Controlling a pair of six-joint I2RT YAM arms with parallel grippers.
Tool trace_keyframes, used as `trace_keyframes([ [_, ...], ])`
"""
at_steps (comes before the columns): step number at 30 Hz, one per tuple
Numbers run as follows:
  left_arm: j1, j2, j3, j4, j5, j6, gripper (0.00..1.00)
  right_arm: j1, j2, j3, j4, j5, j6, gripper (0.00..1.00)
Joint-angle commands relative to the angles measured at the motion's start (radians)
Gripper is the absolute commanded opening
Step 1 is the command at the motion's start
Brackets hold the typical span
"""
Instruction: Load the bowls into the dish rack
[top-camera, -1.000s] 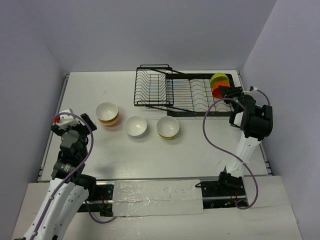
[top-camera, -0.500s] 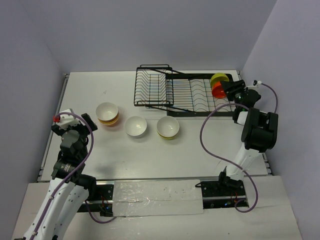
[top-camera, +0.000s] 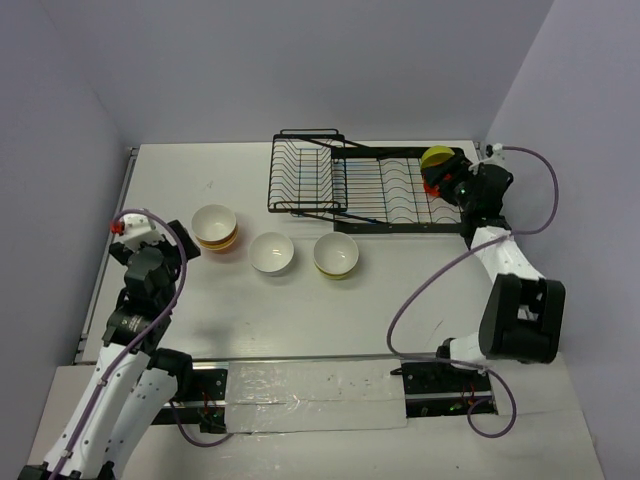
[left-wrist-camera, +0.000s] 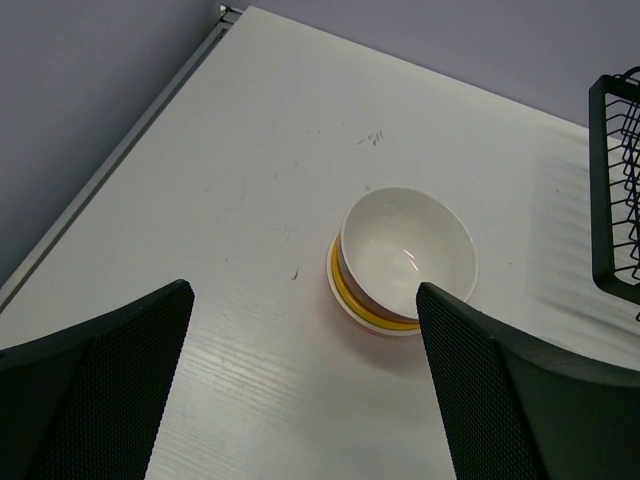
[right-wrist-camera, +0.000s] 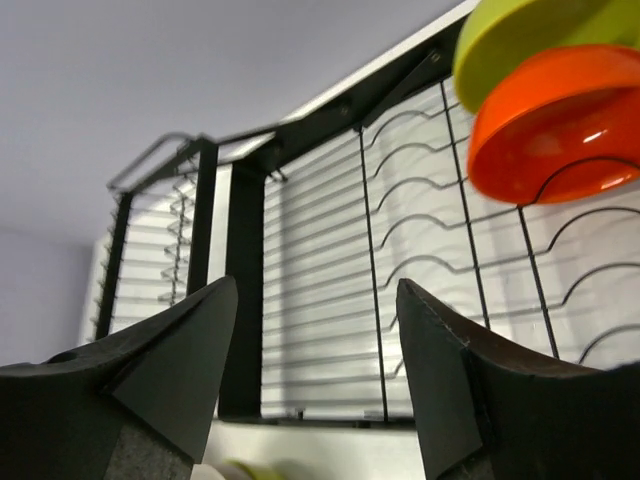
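Where the dish rack (top-camera: 350, 185) stands at the far right of the table (top-camera: 400, 300), it is seen as a black wire frame with rows of curved prongs and a taller ribbed section at its left end. Two bowls are stood on edge in the prongs at its right end. A lime-green bowl (top-camera: 436, 157) is set at the far corner and an orange bowl (right-wrist-camera: 560, 125) just in front of it, the two overlapping in the right wrist view. The right gripper (right-wrist-camera: 315, 380) is held just beside these two, at the rack's right end, with its fingers spread and nothing between them.

More bowls are set in a row on the table, in front of the rack's left half. They are a stack of bowls (left-wrist-camera: 405, 262), a white one over yellow and orange ones, then a white bowl (top-camera: 272, 252) and another white bowl set on a yellow-green one. The left gripper (left-wrist-camera: 300, 400) is held near the stack but apart from it, its fingers spread wide and empty.

A small dark mark (left-wrist-camera: 375, 140) is seen on the table beyond the stack; it is too small to be read.
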Motion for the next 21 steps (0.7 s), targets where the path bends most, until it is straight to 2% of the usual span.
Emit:
trace_keyframes([
  [1,-0.002,0.050,0.077,-0.062,0.038,-0.096,0.99,0.079,-0.120,0.053,-0.233,0.132,-0.172,0.73],
  [4,-0.002,0.079,0.112,-0.110,0.070,-0.142,0.99,0.130,-0.202,0.067,-0.342,0.188,-0.235,0.74],
  [7,-0.002,0.128,0.152,-0.140,0.105,-0.190,0.99,0.198,-0.274,0.082,-0.439,0.243,-0.295,0.81],
  [12,-0.002,0.244,0.217,-0.206,0.142,-0.242,0.99,0.305,-0.375,0.090,-0.577,0.289,-0.363,0.84],
  [21,-0.002,0.323,0.232,-0.196,0.197,-0.276,0.99,0.581,-0.380,0.179,-0.824,0.254,-0.534,0.84],
])
